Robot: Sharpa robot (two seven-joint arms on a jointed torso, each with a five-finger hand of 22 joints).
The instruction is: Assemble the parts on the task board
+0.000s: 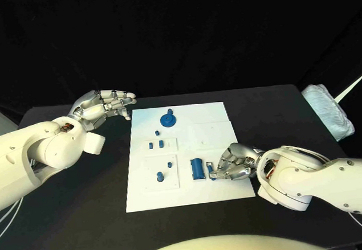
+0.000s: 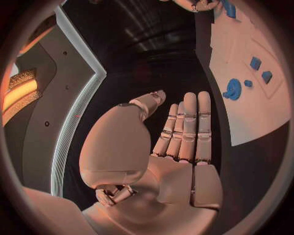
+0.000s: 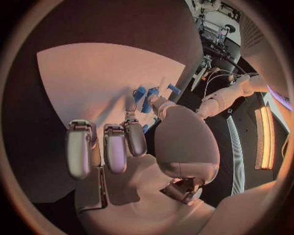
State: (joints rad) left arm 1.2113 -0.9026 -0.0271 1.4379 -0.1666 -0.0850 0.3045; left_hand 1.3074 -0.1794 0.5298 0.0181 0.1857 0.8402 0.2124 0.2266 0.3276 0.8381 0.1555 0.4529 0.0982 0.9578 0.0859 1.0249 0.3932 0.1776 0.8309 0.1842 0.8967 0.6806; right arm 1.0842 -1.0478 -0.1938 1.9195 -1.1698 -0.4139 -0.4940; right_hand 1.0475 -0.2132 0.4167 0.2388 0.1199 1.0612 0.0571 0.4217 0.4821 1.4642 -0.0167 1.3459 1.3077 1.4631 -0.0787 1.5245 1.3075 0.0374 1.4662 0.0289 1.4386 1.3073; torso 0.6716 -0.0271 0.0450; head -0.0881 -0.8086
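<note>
Lay flat in the middle of the black table (image 1: pixel 88 222): the white task board (image 1: pixel 210 194). Stood near the far end of the board: a round blue disc part with a knob (image 1: pixel 170 120). Sat a bit nearer than the disc, on the board's left half: a tiny blue piece (image 1: pixel 157 132), then two small blue blocks (image 1: pixel 155 144) side by side in a square pocket. Rested nearer still, in another pocket: a small blue peg (image 1: pixel 159 175) with a tiny bit above it. Lay in the board's near middle: a long blue cylinder part (image 1: pixel 198 168), just beside the right hand (image 1: pixel 235 161).

Curled above the board's right edge, that right hand, fingertips (image 3: pixel 136 138) close by the blue pieces. Looked like a small blue bit at the fingertips, but could not tell if held or just touched.

Hung in the air off the board's far left corner: the left hand (image 1: pixel 104 105). Fingers (image 2: pixel 191 128) straight and close together, palm bare, nothing held.

Lay well off to the board's right, by the table's edge: a white bundle of cloth (image 1: pixel 328 111).
</note>
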